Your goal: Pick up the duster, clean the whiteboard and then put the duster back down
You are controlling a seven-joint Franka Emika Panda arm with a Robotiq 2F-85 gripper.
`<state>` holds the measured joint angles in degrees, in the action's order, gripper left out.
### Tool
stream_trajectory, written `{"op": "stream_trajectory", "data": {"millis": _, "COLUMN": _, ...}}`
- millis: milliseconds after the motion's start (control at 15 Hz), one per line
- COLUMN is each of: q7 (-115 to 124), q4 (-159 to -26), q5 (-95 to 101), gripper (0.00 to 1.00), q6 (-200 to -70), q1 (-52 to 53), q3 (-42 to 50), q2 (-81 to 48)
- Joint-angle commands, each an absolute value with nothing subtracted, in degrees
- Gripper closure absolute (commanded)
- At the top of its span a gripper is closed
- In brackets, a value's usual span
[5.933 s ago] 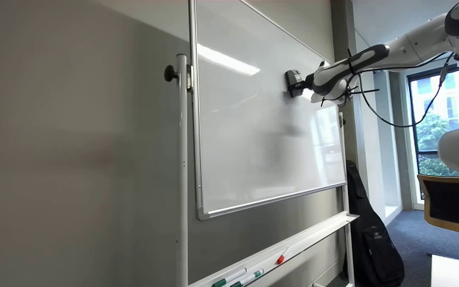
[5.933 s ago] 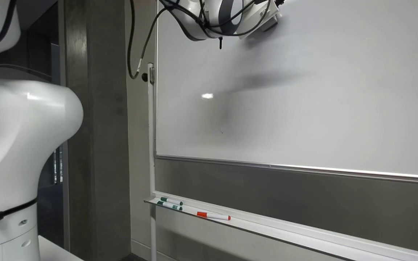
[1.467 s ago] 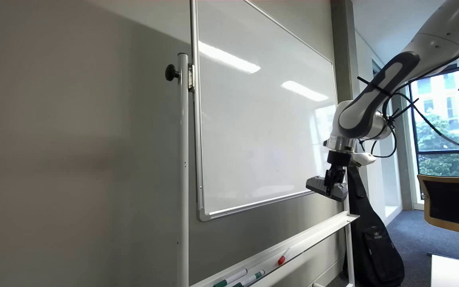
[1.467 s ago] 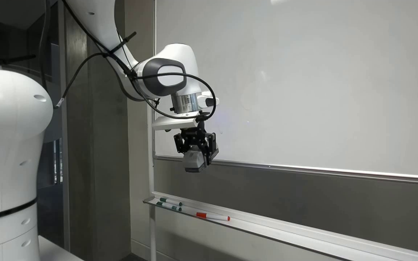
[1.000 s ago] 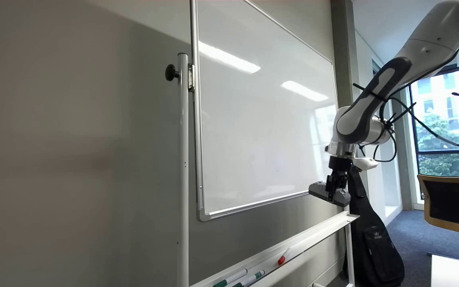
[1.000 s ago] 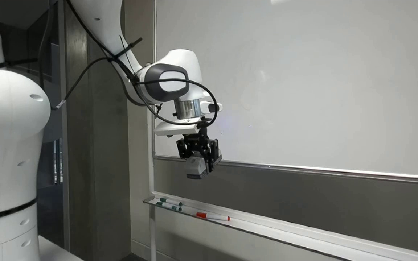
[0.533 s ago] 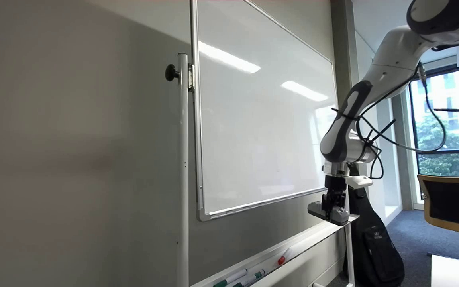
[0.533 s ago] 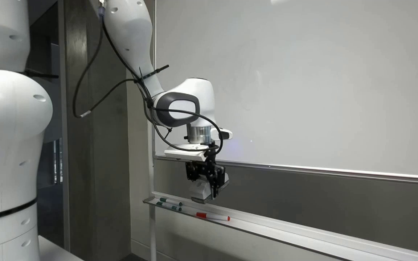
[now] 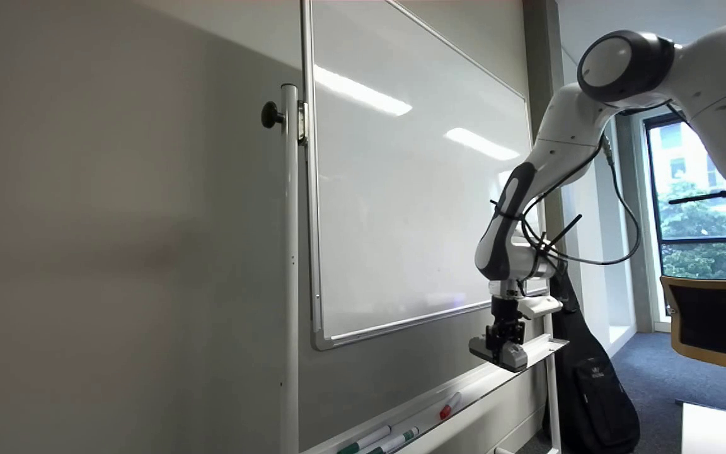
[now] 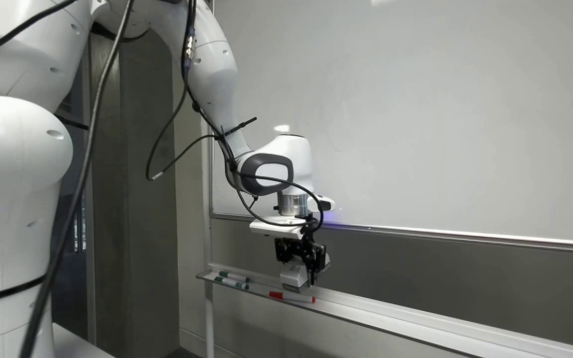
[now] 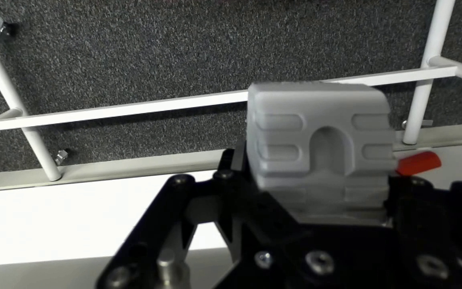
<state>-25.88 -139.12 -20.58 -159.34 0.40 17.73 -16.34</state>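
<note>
The duster (image 9: 513, 357) is a pale grey block with a darker underside. My gripper (image 9: 505, 334) points down, with its fingers shut on the duster's sides. This shows in an exterior view (image 10: 294, 273) and in the wrist view (image 11: 327, 120). The duster hangs low over the narrow white tray (image 10: 391, 318), close above it; I cannot tell whether it touches. The whiteboard (image 9: 413, 208) stands above and behind the tray, its surface looking mostly white. The gripper and duster are below the board's bottom edge.
A red-capped marker (image 10: 294, 297) lies on the tray close to the duster; its red end (image 11: 418, 163) shows beside the right finger. Green-capped markers (image 10: 232, 282) lie nearer the tray's end. The stand's post (image 9: 289, 271), a black bag (image 9: 593, 378) and a chair (image 9: 716, 321) are around.
Earlier the duster was up against the whiteboard. Since then, my arm has come away from the board and lowered the duster, moving it along towards the tray and the red marker. The grip is unchanged.
</note>
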Motion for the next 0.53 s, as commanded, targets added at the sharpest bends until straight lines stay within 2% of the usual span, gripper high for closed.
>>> {"op": "stream_trajectory", "data": {"millis": 0, "q7": -28.76, "q4": -133.46, "q5": -24.00, "gripper": 0.62, "q6": -161.45, "q1": -2.15, "q3": 15.14, "q2": -22.05}}
{"op": "stream_trajectory", "data": {"millis": 133, "q7": -28.59, "q4": -131.36, "q5": -24.17, "gripper": 0.62, "q6": -161.95, "q1": -2.74, "q3": 14.45, "q2": -24.03}}
{"op": "stream_trajectory", "data": {"millis": 200, "q7": -24.87, "q4": -130.72, "q5": -18.85, "gripper": 0.62, "q6": -162.98, "q1": -8.71, "q3": 9.00, "q2": -24.31}}
{"op": "stream_trajectory", "data": {"millis": 467, "q7": -24.70, "q4": -127.42, "q5": -16.34, "gripper": 0.62, "q6": -164.81, "q1": -14.66, "q3": 3.38, "q2": -27.21}}
